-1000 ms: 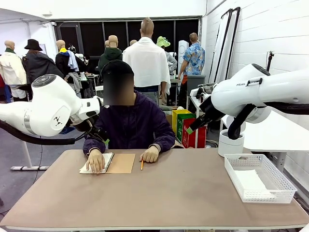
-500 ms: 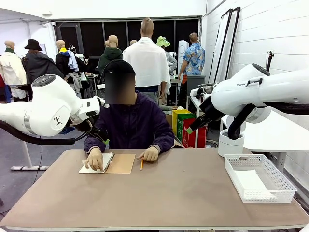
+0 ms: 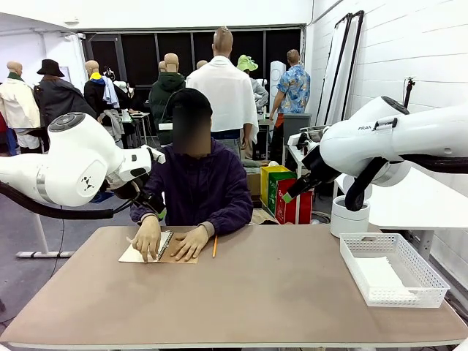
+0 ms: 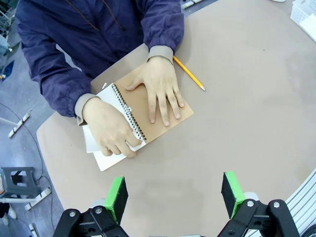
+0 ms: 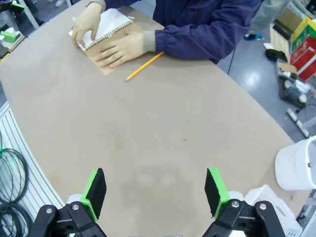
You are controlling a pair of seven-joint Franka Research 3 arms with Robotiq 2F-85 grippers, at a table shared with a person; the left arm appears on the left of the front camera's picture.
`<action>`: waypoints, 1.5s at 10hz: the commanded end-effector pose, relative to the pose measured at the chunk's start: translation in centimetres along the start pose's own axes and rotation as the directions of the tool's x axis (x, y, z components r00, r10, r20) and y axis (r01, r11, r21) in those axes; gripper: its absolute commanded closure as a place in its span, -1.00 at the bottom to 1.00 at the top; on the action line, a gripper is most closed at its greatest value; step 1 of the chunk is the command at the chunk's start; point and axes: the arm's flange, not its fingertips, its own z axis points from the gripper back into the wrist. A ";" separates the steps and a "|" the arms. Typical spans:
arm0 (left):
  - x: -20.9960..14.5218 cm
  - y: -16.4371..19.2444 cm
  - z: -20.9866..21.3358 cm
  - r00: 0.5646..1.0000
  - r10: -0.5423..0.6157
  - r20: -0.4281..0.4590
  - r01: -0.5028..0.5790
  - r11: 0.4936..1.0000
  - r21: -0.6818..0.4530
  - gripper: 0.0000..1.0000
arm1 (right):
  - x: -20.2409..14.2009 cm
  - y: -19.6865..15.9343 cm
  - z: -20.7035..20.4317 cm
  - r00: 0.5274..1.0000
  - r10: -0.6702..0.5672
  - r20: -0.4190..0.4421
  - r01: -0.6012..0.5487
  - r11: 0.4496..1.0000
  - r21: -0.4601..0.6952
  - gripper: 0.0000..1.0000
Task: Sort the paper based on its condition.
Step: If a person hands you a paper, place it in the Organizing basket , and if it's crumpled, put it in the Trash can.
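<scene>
Hovering above the near side of the table (image 3: 278, 292): left gripper (image 4: 174, 190), green pads spread wide with nothing between them. The right gripper (image 5: 154, 190) is likewise wide apart and empty, looking down on bare tabletop.

Near right corner: white mesh tray (image 3: 355, 270). A small flat stack of paper (image 3: 382, 276), plain white, lies in its bottom. The sheets' condition is too small to judge.

Far left of the table: spiral notepad (image 4: 140, 111) with a brown card cover. One hand (image 4: 160, 91) of the person presses flat on the cover. The other hand (image 4: 111, 128) grips the white page (image 4: 106, 160) beside the spiral. Whether that page is already free of the binding cannot be told.

Near the notepad, apart from it: yellow pencil (image 4: 188, 73), lying on the table.

Beyond the far right edge: round white bin (image 3: 349, 216), contents hidden.

Step in hand, as judged: the person appears to be readying a sheet from the notepad, and both arms are waiting.

Next move, as judged: hold off until a sheet lies free and the hands are clear of it. Its condition then has to be read, smooth or crumpled or torn, to settle where it goes. A thin sheet flat on the table gives the pads little to pinch, so a lifted edge or a handover would suit better.
</scene>
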 end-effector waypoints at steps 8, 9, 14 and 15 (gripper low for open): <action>0.0 0.1 0.0 1.000 0.005 -0.004 -0.005 1.000 -0.006 -1.00 | 0.0 0.0 0.0 1.000 -0.010 -0.001 0.010 1.000 -0.001 -1.00; 0.0 0.1 0.0 1.000 0.005 -0.004 -0.005 1.000 -0.006 -1.00 | 0.0 0.0 0.0 1.000 -0.010 -0.001 0.010 1.000 -0.001 -1.00; 0.0 0.1 0.0 1.000 0.005 -0.004 -0.005 1.000 -0.006 -1.00 | 0.0 0.0 0.0 1.000 -0.010 -0.001 0.010 1.000 -0.001 -1.00; 0.0 0.1 0.0 1.000 0.005 -0.004 -0.005 1.000 -0.006 -1.00 | 0.0 0.0 0.0 1.000 -0.010 -0.001 0.010 1.000 -0.001 -1.00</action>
